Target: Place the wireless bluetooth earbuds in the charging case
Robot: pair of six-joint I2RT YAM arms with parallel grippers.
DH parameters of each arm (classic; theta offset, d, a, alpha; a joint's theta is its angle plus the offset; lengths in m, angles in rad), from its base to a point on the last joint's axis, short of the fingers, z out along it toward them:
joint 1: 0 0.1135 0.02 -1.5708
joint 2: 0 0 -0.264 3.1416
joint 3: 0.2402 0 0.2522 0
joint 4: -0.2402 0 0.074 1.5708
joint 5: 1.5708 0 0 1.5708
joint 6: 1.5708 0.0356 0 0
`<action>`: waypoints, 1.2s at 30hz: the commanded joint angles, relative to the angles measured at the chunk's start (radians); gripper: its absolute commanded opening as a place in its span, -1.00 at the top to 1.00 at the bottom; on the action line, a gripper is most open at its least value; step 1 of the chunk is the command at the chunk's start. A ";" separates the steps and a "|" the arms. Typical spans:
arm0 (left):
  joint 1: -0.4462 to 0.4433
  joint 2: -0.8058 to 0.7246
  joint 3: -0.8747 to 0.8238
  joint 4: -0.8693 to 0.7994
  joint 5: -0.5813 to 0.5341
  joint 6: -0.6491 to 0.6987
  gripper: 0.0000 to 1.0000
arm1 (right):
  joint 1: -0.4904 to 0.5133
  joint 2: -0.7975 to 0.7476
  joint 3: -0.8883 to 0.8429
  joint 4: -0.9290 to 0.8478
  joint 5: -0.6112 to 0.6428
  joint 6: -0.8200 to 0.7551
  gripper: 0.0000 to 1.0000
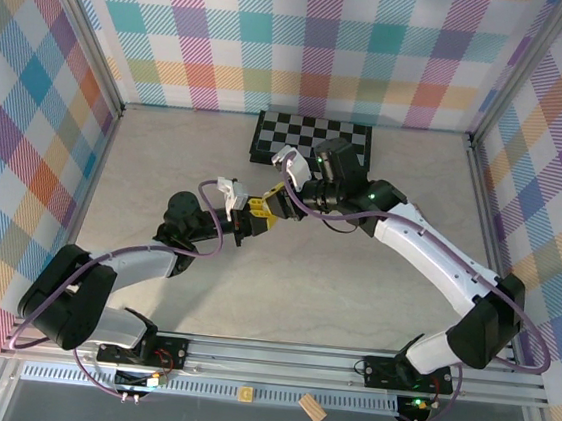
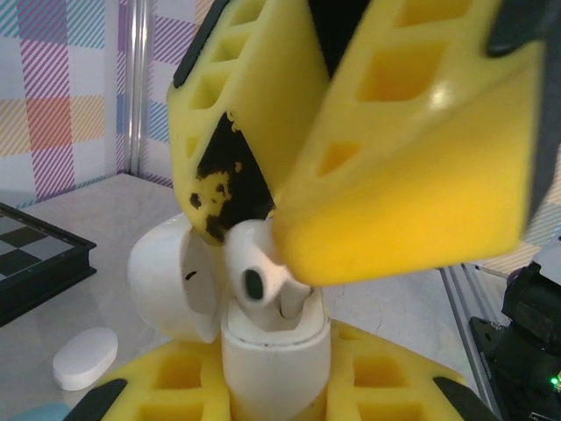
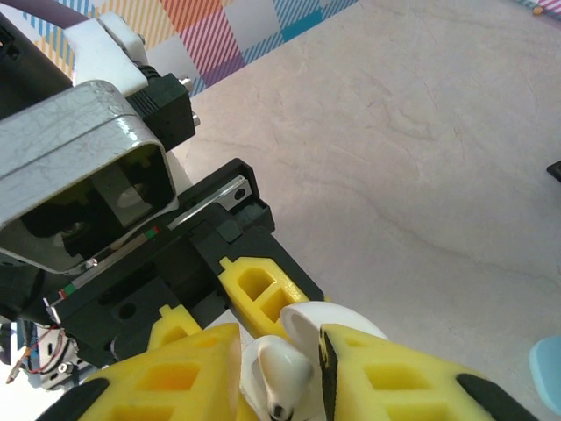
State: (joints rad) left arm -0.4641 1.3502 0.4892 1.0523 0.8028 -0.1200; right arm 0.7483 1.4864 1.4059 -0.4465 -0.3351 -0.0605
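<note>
My left gripper (image 1: 250, 219) is shut on the white charging case (image 2: 276, 351), held upright with its lid (image 2: 171, 281) swung open to the left. A white earbud (image 2: 254, 267) stands tilted in the case's mouth, stem down in a socket. My right gripper (image 1: 275, 202) reaches down over it, yellow fingers (image 2: 412, 158) on either side. In the right wrist view the earbud (image 3: 285, 373) lies between the jaws with a thin gap on each side, so this gripper (image 3: 279, 368) is slightly open. The lid (image 3: 329, 320) shows behind the earbud.
A black-and-white chessboard (image 1: 311, 143) lies at the back of the table. A closed white pebble-like case (image 2: 85, 357) rests on the table near the board (image 2: 35, 254). A light blue object (image 3: 548, 373) sits at the frame edge. Plaid walls enclose the table.
</note>
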 commanded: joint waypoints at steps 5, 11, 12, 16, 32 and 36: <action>-0.011 -0.033 0.032 0.089 0.055 0.012 0.93 | -0.005 -0.035 -0.017 -0.017 0.028 0.019 0.33; -0.011 -0.027 0.025 0.078 0.050 0.048 0.93 | -0.004 -0.094 -0.050 0.037 0.045 0.046 0.14; -0.011 -0.028 0.023 0.068 0.052 0.073 0.92 | -0.005 -0.108 -0.066 0.061 0.057 0.065 0.08; -0.011 -0.048 0.004 -0.008 0.064 0.210 0.92 | -0.038 -0.114 -0.069 0.071 0.104 0.182 0.05; -0.013 -0.162 0.019 -0.304 0.006 0.478 0.91 | -0.062 0.066 0.088 -0.163 0.068 0.206 -0.40; -0.016 -0.174 0.012 -0.305 -0.009 0.471 0.91 | -0.063 0.088 0.095 -0.193 0.030 0.178 -0.43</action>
State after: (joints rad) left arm -0.4683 1.2045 0.4889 0.7341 0.7986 0.3199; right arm 0.6811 1.5620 1.4693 -0.5747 -0.2516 0.1570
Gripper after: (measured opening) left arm 0.190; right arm 0.711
